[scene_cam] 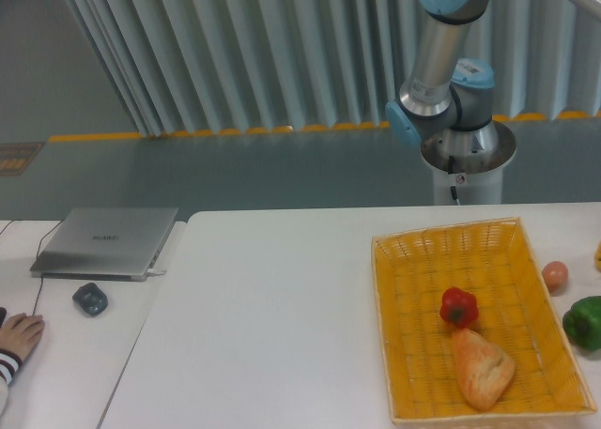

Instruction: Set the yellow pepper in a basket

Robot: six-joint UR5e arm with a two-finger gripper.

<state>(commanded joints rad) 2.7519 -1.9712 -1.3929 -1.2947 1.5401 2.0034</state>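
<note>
- The basket (404, 326) is sitting at the frame's lower right, holding a pepper (458, 306) with a pastry (482, 368) just below it.
- Right of the basket, another pepper (584, 321) is lying below what is possibly a peach (555, 276).
- A laptop (105, 242) is lying at left, a mouse (90, 298) below it.

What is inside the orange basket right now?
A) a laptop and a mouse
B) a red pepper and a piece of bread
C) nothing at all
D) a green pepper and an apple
B: the red pepper and the piece of bread both lie inside the basket, while the green pepper sits outside it on the table.
</note>
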